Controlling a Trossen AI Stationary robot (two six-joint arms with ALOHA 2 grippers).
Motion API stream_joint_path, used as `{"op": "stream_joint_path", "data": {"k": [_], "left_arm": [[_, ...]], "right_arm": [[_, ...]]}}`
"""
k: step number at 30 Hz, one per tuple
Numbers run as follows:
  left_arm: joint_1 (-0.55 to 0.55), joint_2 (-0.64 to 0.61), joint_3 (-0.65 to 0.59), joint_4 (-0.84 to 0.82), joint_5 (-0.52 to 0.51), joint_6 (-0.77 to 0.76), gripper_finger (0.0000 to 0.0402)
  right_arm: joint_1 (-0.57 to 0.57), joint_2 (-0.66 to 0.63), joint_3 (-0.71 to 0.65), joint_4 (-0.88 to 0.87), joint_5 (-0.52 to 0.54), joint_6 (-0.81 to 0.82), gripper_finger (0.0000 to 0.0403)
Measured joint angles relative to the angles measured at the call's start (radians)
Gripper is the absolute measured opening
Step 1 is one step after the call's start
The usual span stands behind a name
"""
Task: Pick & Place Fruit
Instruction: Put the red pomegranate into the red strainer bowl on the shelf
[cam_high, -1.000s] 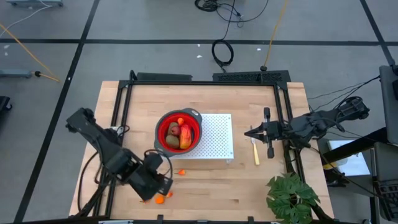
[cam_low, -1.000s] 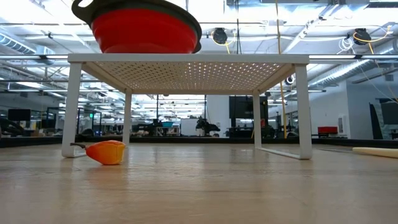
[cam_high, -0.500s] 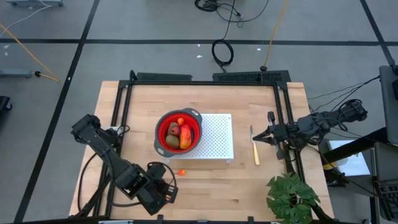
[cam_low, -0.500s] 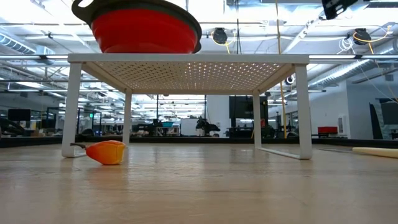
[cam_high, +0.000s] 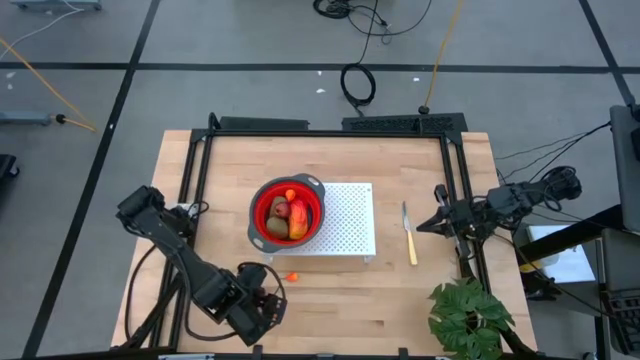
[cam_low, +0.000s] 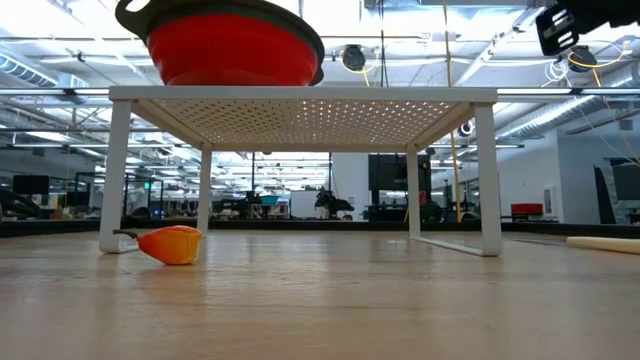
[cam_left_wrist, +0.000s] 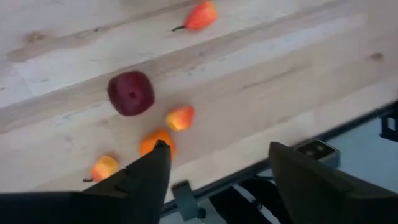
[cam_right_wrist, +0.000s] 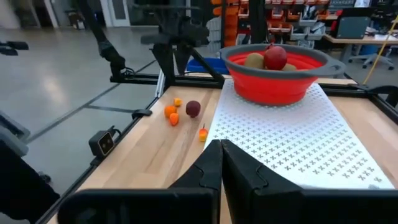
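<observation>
The left gripper (cam_left_wrist: 214, 168) hangs with its fingers spread and empty over the table's (cam_high: 420, 290) near edge, with a dark red ball (cam_left_wrist: 130, 93) and small orange fruit bits (cam_left_wrist: 180, 117) on the bare wood just ahead of its fingertips. More fruit sits in the red bowl (cam_high: 287, 211) on the white perforated stand (cam_high: 350, 220), farther in. The right gripper (cam_right_wrist: 221, 163), fingers pressed together and holding nothing, waits at the table's right edge, just outside the yellow-handled knife (cam_high: 409, 236).

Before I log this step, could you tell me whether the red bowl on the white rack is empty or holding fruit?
Holding fruit. The red bowl on the white rack contains a dark red ball and an olive-brown oval.
</observation>
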Motion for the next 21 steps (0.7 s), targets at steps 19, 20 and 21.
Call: {"op": "stream_joint_path", "data": {"k": [19, 20, 21], "left_arm": [[0.0, 0.0, -0.305, 0.177, 0.069, -0.066, 0.0352], [0.0, 0.0, -0.323, 0.2, 0.068, -0.072, 0.0352], [0.0, 0.0, -0.34, 0.225, 0.069, -0.078, 0.0352]], "right_arm": [[0.0, -0.069, -0.036, -0.003, 0.006, 0.026, 0.0], [0.0, -0.069, -0.036, -0.003, 0.006, 0.026, 0.0], [0.0, -0.069, -0.036, -0.003, 0.006, 0.026, 0.0]]}}
